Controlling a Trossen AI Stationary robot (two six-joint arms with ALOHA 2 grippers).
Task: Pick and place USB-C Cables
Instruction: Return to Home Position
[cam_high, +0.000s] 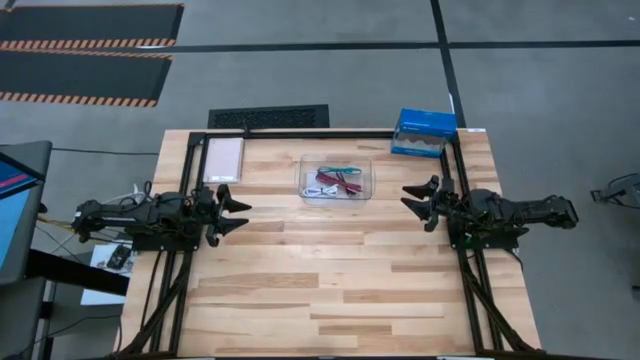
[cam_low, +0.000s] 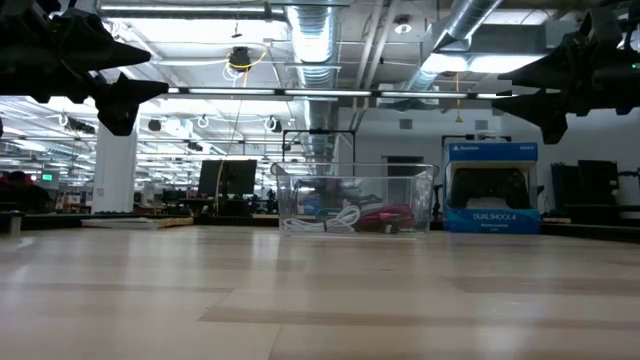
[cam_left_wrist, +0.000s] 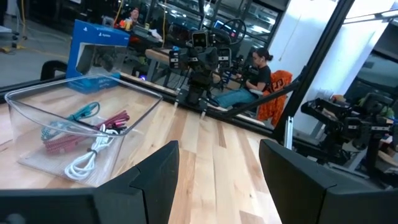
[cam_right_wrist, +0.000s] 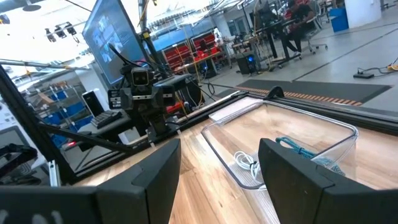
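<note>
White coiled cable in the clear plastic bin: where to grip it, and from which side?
Pinch the white coiled cable across its looped middle, straight down from above: it lies flat, and walls of the clear plastic bin likely block sideways approaches.

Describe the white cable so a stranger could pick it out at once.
On the wooden table, find the clear plastic bin near the blue box. The white cable lies coiled on the bin's floor at the end farthest from that box. It is the only white one; its neighbours are a dark red cable and a teal cable.
</note>
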